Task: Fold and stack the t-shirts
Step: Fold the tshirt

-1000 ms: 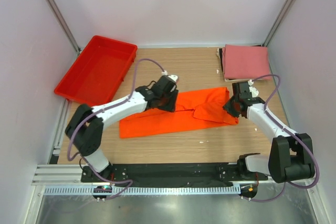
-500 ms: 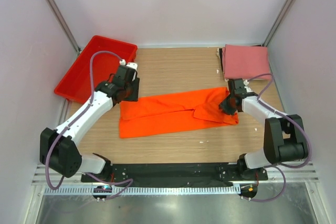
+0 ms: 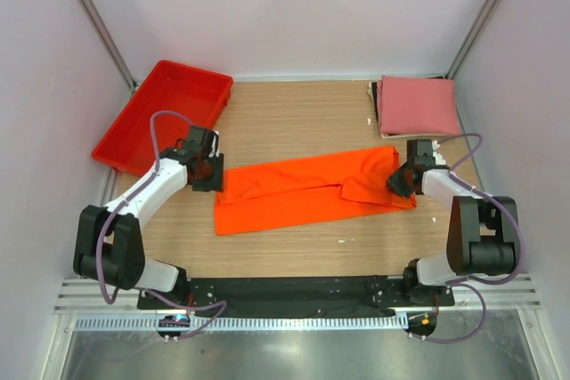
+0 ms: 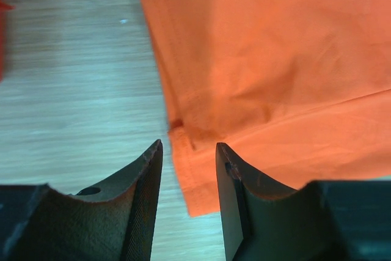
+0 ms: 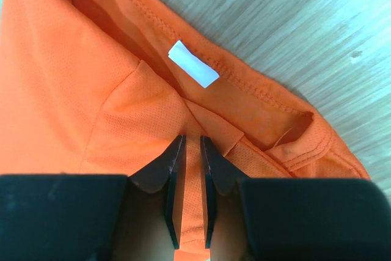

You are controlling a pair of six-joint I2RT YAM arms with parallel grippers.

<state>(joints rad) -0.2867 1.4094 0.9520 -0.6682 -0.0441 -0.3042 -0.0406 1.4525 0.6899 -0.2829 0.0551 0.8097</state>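
The red tray (image 3: 169, 113) sits at the bench's (image 3: 294, 122) far-left corner with both shirts outside it: the pink t-shirt (image 3: 417, 106) folded at the far-right corner, the orange t-shirt (image 3: 303, 189) spread mid-bench, the left gripper (image 4: 186, 145) with jaws apart astride its left hem, and the right gripper (image 5: 190, 139) pinched on cloth beside its white neck label (image 5: 193, 63).

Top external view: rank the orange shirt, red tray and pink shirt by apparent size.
1. orange shirt
2. red tray, close behind the orange shirt and hard to separate from it
3. pink shirt, clearly smallest
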